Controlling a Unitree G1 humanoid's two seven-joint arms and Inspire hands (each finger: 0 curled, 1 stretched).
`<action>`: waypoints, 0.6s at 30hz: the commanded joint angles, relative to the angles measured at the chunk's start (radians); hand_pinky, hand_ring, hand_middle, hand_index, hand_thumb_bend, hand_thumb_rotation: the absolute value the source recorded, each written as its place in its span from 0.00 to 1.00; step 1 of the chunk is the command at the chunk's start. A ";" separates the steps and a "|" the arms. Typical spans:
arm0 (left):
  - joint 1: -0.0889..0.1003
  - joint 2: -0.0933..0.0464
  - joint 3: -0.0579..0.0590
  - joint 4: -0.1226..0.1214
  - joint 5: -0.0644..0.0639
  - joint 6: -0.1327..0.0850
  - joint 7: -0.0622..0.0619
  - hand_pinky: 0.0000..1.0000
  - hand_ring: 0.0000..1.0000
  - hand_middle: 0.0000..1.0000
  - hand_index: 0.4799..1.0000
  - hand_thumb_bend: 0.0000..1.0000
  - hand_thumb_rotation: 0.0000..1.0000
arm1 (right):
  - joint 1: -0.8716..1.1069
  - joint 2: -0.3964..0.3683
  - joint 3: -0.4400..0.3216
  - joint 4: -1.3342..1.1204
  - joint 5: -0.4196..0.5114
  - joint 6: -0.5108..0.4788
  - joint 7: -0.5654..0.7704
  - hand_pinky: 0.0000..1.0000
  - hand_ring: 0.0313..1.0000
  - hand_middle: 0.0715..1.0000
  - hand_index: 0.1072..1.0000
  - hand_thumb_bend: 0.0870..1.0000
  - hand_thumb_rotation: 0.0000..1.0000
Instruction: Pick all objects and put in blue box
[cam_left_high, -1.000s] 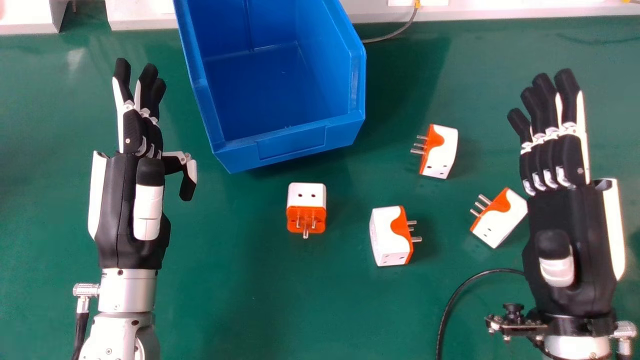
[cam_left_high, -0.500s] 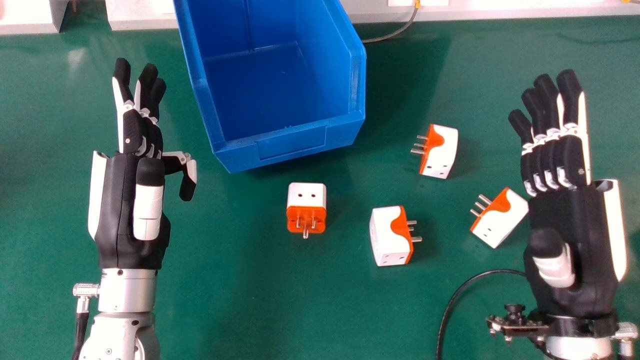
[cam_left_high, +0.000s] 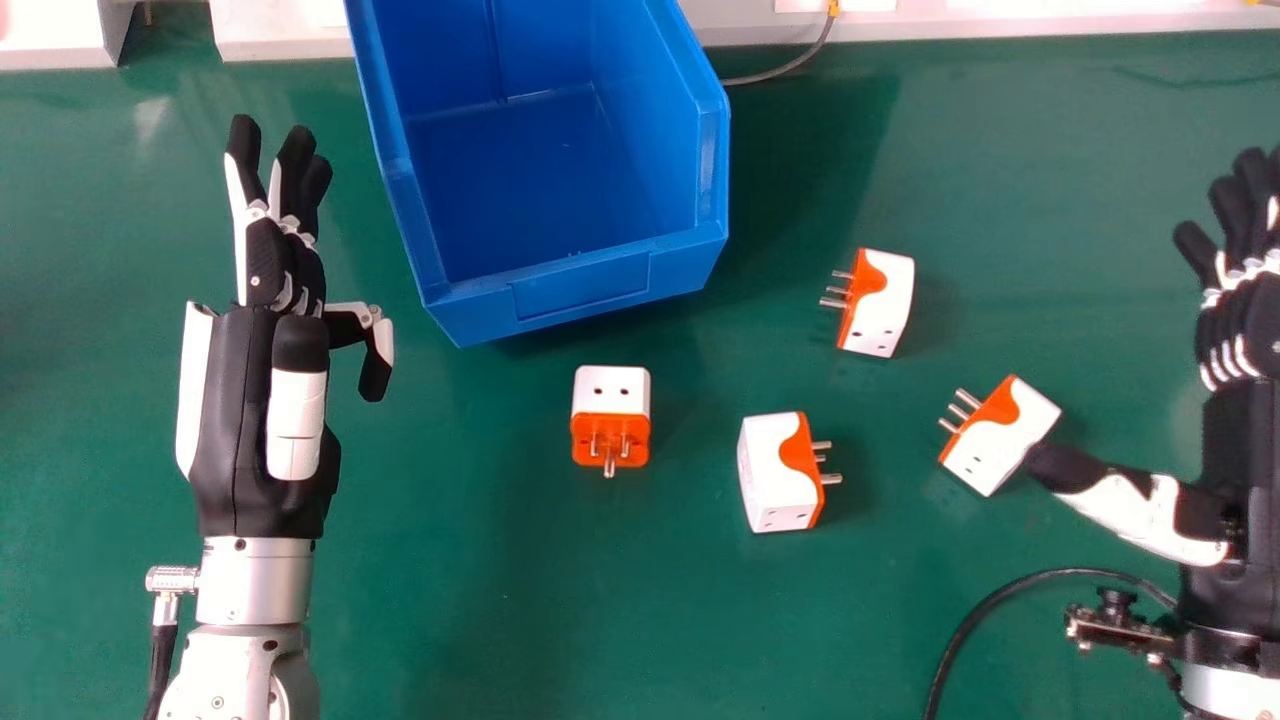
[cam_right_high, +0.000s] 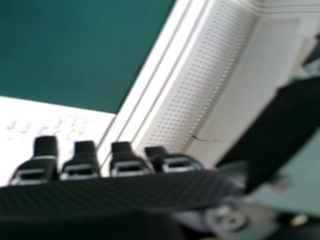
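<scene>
Item, right hand (cam_left_high: 1237, 430): fingers (cam_left_high: 1232, 215) reaching out long and slightly fanned, pinching nothing; thumb (cam_left_high: 1105, 497) swinging outward since the earlier frames as the hand is shifting rightward, its tip now ending at the nearest adapter (cam_left_high: 1010, 438), contact uncertain. Item, stock: that piece, an upper adapter (cam_left_high: 885, 305), a middle adapter (cam_left_high: 775, 470) and a left adapter (cam_left_high: 611, 388) are lying outside the blue box (cam_left_high: 580, 290), the widened hand seemingly preparing a grasp. Item, left hand (cam_left_high: 235, 420): idling at the head view's left.
</scene>
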 joint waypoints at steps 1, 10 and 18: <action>-0.005 0.004 -0.003 -0.022 -0.007 -0.015 -0.003 0.00 1.00 1.00 1.00 1.00 0.95 | -0.009 -0.034 -0.017 0.003 -0.035 0.001 -0.051 0.92 0.97 0.99 1.00 0.96 0.52; -0.012 0.001 -0.005 -0.014 0.010 -0.018 0.010 0.00 1.00 1.00 1.00 1.00 0.95 | -0.037 -0.155 0.020 0.180 -0.150 0.026 -0.206 0.94 0.99 1.00 1.00 0.99 0.51; -0.004 0.005 -0.011 -0.025 0.002 -0.016 0.003 0.00 1.00 1.00 1.00 1.00 0.95 | -0.076 -0.237 0.134 0.306 -0.247 0.094 -0.315 0.98 1.00 1.00 1.00 1.00 0.48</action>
